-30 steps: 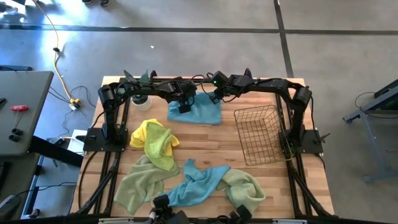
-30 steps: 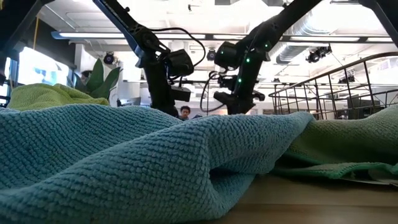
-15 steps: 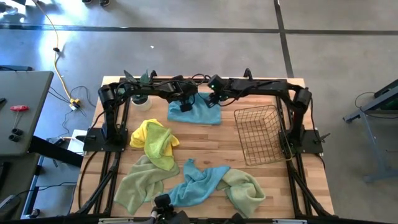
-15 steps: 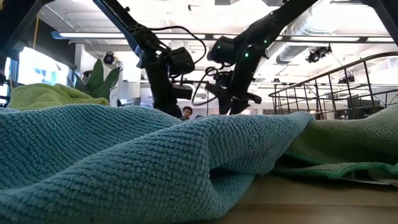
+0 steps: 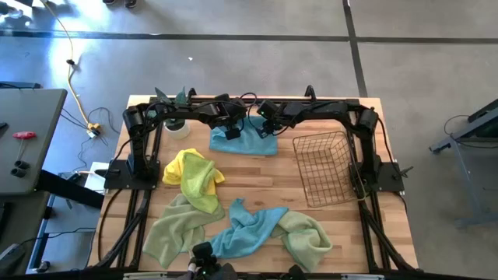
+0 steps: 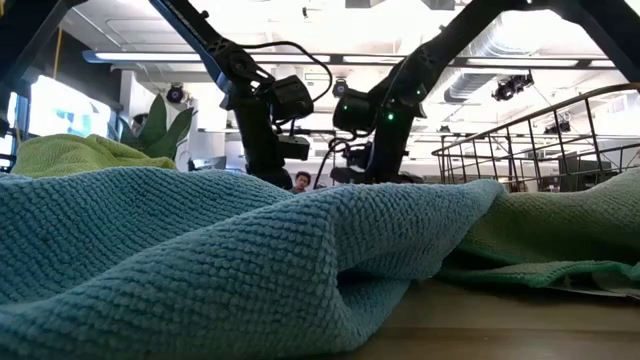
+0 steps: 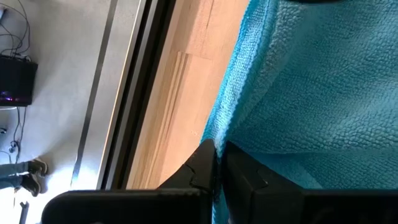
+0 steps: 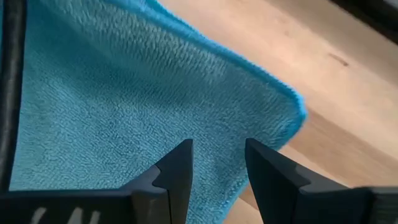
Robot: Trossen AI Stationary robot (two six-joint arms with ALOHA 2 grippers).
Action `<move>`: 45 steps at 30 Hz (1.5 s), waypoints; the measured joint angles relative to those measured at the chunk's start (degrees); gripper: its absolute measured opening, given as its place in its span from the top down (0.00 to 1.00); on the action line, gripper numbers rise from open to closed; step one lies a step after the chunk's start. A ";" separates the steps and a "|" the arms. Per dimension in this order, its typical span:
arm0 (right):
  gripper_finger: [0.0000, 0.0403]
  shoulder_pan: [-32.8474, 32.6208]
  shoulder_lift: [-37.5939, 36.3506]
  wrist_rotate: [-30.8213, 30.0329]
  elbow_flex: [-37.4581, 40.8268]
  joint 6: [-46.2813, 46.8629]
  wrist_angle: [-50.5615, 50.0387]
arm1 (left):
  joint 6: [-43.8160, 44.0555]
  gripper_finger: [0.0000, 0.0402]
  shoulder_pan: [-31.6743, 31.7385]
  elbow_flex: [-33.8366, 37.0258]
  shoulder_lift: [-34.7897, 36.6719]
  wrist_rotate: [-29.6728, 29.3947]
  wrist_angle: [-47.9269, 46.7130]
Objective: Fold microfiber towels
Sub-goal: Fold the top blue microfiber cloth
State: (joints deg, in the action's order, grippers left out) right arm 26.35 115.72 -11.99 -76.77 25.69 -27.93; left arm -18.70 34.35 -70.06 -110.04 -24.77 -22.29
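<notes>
While both arms are working at the far edge of the desk (image 5: pixel 327 222), a blue towel (image 5: pixel 249 140) is lying just to the left of the wire basket (image 5: pixel 323 167), partly spread and partly doubled over. The left gripper (image 7: pixel 214 163) is pinching the far-left edge of this towel, its jaws closed on a thin fold of cloth. The right gripper (image 8: pixel 214 163) is hovering above the towel's corner on the basket side, its jaws standing partly apart with nothing between them; the cloth shows through the gap.

Step in hand, as judged: folding the first towel, with one edge secured and the second corner about to be taken. The next move is calling for the right jaws to descend onto that corner and close on a single layer, so that both arms can carry the edge across together; a grasp taking in too much cloth would probably be bunching the fold.

The basket is standing empty. The remaining towels are lying in front of it and to its left: a yellow towel (image 5: pixel 193 175), a green towel (image 5: pixel 173 229), a second blue towel (image 5: pixel 245 229) and another green towel (image 5: pixel 307 237), all crumpled. A plant (image 5: pixel 177 105) is standing left of the basket, by the far edge of the desk.
</notes>
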 joint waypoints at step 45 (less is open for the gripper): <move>0.66 0.20 1.32 -3.06 -0.02 -0.25 2.25 | 7.51 0.62 -0.07 0.00 0.48 1.14 -15.78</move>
State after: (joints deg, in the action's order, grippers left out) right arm 26.55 117.04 -15.05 -76.79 25.44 -25.67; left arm -11.18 34.28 -70.06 -109.56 -23.64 -38.07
